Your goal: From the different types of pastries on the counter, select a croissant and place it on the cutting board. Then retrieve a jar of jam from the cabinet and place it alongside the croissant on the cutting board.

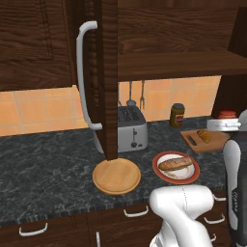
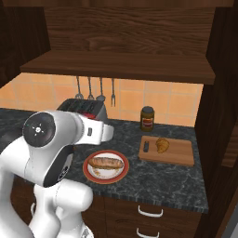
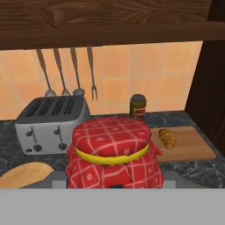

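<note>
The cabinet door [image 1: 108, 77] hangs open and hides part of the toaster [image 1: 131, 129] behind it. The bread roll [image 2: 107, 162] lies on its red plate [image 2: 90, 173], long side running left to right. The jar of jam [image 3: 114, 151] stands upright, very close to the hand camera. It hides the claw's tips, and the claw is squeezed shut on it. The croissant [image 3: 167, 137] lies on the cutting board [image 3: 193, 147], on its left part, near the olive bottle [image 3: 137, 107].

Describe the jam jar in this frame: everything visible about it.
The jar of jam fills the hand view's lower middle, close to the camera: a red-and-white checked cloth cover tied with a yellow band, skirt flaring below. It sits upright, held in the shut gripper above the counter, left of the cutting board. Its glass body is hidden.
</note>
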